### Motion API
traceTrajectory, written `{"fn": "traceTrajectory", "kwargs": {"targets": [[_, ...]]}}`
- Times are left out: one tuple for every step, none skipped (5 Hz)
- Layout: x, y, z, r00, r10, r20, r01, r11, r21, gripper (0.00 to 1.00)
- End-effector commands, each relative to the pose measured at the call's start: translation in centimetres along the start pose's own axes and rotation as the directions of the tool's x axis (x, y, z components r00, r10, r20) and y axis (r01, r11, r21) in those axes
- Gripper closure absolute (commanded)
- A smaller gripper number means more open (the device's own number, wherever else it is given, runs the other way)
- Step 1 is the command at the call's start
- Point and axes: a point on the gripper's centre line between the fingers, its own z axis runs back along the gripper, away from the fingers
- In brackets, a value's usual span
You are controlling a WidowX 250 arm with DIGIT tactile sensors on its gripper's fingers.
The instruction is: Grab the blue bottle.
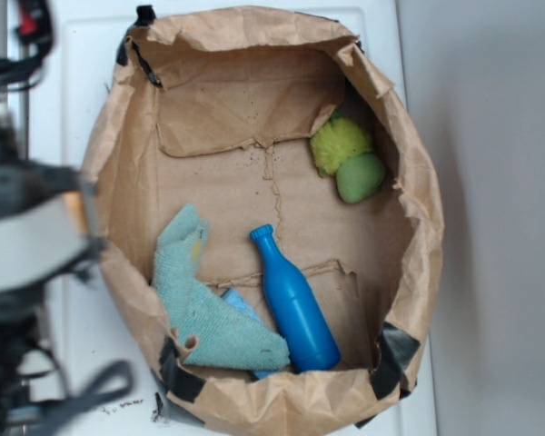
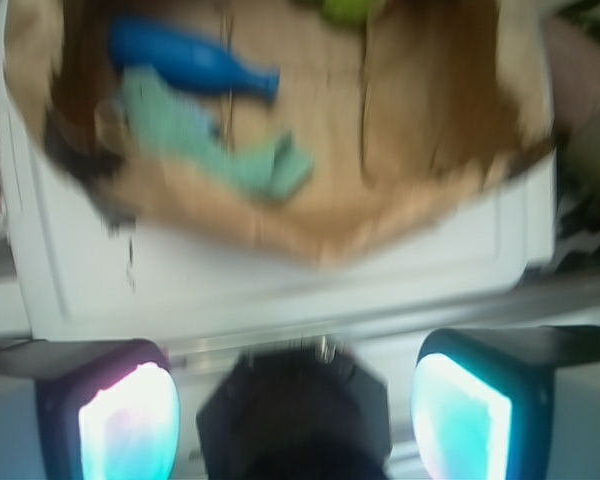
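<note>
Blurred and dark at the left edge of the exterior view, the robot arm (image 1: 23, 236) looms closest to the camera, well outside the brown paper bag (image 1: 409, 173) that lies opened out like a shallow tub on the white desk (image 1: 82, 82); its gripper cannot be made out from this angle. Inside the bag, the blue bottle (image 1: 295, 304) lies on its side near the lower wall, neck pointing up and to the left, base toward the lower right. A teal cloth (image 1: 204, 313) rests just beside it on the left, with a pale blue flat piece (image 1: 241, 304) peeking out between the two. Well apart, in the upper right corner, sits a yellow-green toy (image 1: 350, 159). In the wrist view, the gripper (image 2: 295, 410) fills the bottom of the frame, its two pads spread wide with nothing between them, hanging over the desk short of the bag's rim. Beyond it the bottle shows at upper left, with the cloth touching or overlapping its near side; the blur makes it hard to tell which. Judging by its look, the bottle is light, stiff, smooth plastic, likely slippery and prone to roll. Closing across the cylindrical body, on the part clear of the cloth, seems safer than pinching the narrow neck.
</note>
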Motion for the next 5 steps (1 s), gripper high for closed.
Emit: {"fn": "traceTrajectory", "kwargs": {"targets": [[5.1,0.4,-3.0,0.917,-0.33,0.224,0.281,0.933,0.224,0.0],[6.3,-0.2,-6.0,0.837,-0.501,0.22,0.448,0.858,0.251,0.0],[7.0,0.3,-7.9,0.82,-0.538,0.196,0.508,0.841,0.185,0.0],[7.6,0.1,-10.3,0.814,-0.568,0.119,0.554,0.822,0.132,0.0],[8.5,-0.1,-11.8,0.803,-0.593,0.061,0.58,0.801,0.149,0.0]]}}
